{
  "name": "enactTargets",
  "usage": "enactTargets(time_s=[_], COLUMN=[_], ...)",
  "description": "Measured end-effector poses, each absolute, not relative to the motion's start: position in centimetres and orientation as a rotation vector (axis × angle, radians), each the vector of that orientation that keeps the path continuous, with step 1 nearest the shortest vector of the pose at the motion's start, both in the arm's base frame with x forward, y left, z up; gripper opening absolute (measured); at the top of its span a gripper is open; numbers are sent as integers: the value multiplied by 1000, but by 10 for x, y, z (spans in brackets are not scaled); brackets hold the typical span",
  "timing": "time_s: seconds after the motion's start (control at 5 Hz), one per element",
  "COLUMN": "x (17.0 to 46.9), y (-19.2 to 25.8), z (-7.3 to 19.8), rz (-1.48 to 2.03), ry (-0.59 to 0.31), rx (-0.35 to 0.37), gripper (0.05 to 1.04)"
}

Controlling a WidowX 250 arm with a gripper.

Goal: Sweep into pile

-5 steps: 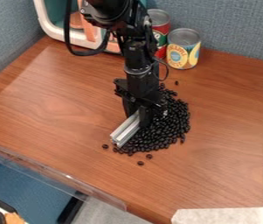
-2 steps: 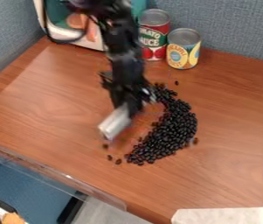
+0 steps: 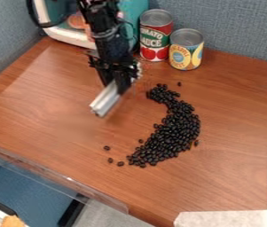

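And here's the gripper [image 3: 120,84], fingers pinching the silver bar [image 3: 106,99] by its top end, the rest left free as a sweeping edge, prob. held aslant w/ its long side to the work. Black beans [image 3: 174,133] lie in a crescent on the table [image 3: 230,102], hollow side facing the bar, well apart from it; a bent shape, so not a proper pile yet, IMO. 3 strays [image 3: 120,163] off the near end, 1 more by the cans [image 3: 186,51]. Next: bar round the outer side, push in; too fast = scatter risk.
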State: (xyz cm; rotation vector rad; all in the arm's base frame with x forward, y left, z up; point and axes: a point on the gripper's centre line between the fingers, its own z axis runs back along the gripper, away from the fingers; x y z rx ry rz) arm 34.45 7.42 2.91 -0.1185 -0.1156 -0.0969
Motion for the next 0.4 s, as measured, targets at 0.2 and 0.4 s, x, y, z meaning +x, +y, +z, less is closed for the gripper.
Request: enactTargets(time_s=[0.2,0.4], x=[372,397], y=[79,72], z=[12,1], rz=[-205,-297], ry=[-127,-129], rx=[-44,-27], gripper=[368,368])
